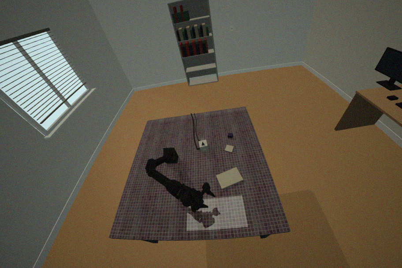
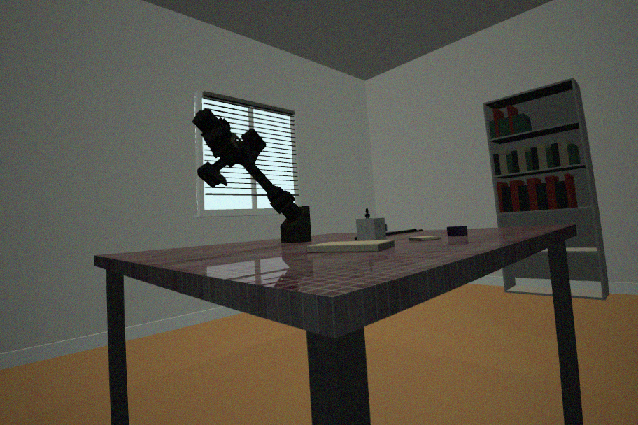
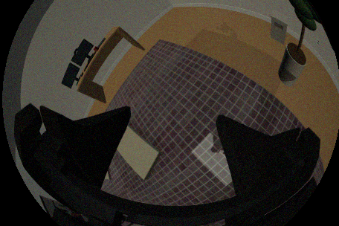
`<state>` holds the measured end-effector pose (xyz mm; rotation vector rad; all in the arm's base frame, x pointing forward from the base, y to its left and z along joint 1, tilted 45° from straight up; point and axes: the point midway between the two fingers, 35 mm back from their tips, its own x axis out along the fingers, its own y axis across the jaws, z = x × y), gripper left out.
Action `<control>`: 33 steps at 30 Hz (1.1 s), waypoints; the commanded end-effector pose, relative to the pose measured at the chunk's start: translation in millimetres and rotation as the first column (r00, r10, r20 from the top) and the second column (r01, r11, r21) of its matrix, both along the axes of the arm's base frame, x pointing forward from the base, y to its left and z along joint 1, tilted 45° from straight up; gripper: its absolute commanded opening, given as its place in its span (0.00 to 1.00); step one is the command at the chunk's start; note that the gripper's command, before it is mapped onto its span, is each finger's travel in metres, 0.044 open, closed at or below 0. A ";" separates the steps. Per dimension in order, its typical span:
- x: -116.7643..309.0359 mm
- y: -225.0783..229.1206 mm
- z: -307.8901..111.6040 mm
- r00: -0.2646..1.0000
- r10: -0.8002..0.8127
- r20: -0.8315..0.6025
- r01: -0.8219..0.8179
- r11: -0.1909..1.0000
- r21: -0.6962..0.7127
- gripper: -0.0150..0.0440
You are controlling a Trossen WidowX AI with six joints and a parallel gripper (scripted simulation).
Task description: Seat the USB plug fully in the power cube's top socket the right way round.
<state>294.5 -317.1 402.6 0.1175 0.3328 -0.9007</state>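
The power cube [image 1: 203, 149] [image 2: 369, 229] is a pale grey block standing on the table, right of the arm's base in the exterior view. A small dark USB plug [image 1: 202, 143] [image 2: 366, 213] stands upright on its top. Which way round it is and how deep it sits are too small to tell. My gripper [image 1: 211, 201] [image 3: 175, 116] is open, with nothing between its fingers. It is raised high above the near part of the table, well away from the cube. The cube and plug are not seen in the wrist view.
A large cream slab [image 1: 229, 177] [image 2: 350, 246] [image 3: 138, 155] lies between gripper and cube, to one side. A small cream pad [image 1: 229, 148] [image 2: 424, 238] and a dark purple block [image 1: 230, 135] [image 2: 457, 231] lie right of the cube. Black cables [image 1: 194, 128] run from beside the cube to the far edge.
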 end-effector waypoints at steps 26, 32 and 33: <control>110.1 255.6 -343.2 -0.166 0.467 -0.869 -0.563 0.678 0.472 1.00; 65.1 324.9 -406.1 -0.691 0.167 -0.703 -0.556 0.498 0.665 1.00; 54.8 335.1 -415.0 -0.762 0.086 -0.642 -0.537 0.471 0.700 1.00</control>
